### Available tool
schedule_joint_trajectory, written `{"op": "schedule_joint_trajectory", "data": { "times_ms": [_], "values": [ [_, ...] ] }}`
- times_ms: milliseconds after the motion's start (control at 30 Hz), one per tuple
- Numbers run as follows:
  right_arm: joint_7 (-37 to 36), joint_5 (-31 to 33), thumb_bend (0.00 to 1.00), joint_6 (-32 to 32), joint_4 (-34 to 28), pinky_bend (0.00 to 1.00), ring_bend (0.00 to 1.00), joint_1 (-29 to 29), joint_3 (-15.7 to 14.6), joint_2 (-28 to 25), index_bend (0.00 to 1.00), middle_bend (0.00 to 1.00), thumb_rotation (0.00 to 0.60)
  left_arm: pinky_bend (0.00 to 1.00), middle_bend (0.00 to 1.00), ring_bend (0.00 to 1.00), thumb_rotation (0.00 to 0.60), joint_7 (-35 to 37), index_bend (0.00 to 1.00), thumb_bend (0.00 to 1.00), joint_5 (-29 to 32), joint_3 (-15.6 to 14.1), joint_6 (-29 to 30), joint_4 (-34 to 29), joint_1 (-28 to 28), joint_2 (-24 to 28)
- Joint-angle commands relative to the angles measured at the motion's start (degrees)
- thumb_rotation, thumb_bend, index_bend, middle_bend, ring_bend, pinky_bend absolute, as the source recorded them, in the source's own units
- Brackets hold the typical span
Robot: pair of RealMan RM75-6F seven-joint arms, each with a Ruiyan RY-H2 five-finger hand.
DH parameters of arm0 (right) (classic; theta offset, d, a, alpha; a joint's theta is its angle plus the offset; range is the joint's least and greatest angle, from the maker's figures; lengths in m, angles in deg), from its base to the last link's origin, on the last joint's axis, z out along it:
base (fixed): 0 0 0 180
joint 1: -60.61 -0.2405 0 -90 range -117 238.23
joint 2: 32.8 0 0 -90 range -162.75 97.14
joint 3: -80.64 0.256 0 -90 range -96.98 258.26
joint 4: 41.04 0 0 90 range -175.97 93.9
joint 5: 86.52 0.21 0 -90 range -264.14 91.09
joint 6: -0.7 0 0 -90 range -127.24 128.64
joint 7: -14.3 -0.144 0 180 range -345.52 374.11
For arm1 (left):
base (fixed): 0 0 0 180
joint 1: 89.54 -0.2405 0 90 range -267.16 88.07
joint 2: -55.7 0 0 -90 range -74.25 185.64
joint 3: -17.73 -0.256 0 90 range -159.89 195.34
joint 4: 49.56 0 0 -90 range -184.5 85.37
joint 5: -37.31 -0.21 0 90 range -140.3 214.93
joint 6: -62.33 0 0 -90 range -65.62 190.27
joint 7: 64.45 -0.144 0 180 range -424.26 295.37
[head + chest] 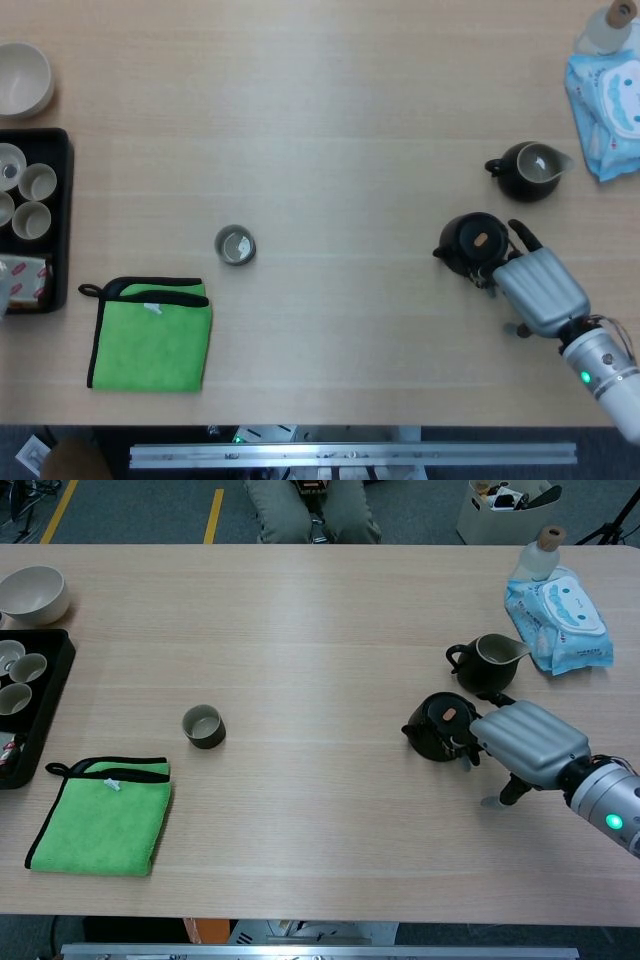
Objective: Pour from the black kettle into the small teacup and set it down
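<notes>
From the head view, the black kettle [475,243] is round and glossy, with a small tan patch on its lid and a short spout pointing away from the right hand [540,288]. The hand's grey ribbed back sits just behind it, dark fingers [524,238] curled against its side. The small teacup [235,245] stands well off, beyond the spout.

From the chest view, the kettle [440,726] sits on the pale wood-grain table [320,620], touching the hand [525,745]; a firm grip cannot be confirmed.

Pale wood-grain desk [320,610] under even light; beyond its far edge, grey floor [140,510] with yellow line [213,502].
</notes>
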Motion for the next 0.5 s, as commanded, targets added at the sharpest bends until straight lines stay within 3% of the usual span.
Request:
{"op": "schedule_joint_trajectory", "data": {
  "times_ms": [33, 233, 500],
  "values": [
    [0.2, 0.4, 0.0, -0.6, -0.2, 0.0, 0.5, -0.5, 0.1, -0.3, 0.54, 0.56, 0.6, 0.13, 0.12, 0.12, 0.6, 0.0, 0.17, 0.39, 0.0, 0.0, 0.1, -0.1, -0.1, 0.1],
    [0.5, 0.8, 0.0, -1.2, -0.6, 0.0, 0.54, -1.1, 0.2, -0.7, 0.59, 0.6, 0.6, 0.13, 0.12, 0.12, 0.6, 0.1, 0.17, 0.39, 0.1, 0.0, 0.1, -0.3, -0.2, 0.2],
    [0.4, 1.6, 0.0, -1.6, -0.9, 0.0, 0.68, -1.8, 0.8, -0.7, 0.74, 0.72, 0.6, 0.13, 0.12, 0.12, 0.6, 0.1, 0.17, 0.39, 0.2, -0.1, 0.2, -0.5, -0.3, 0.6]
  ]
}}
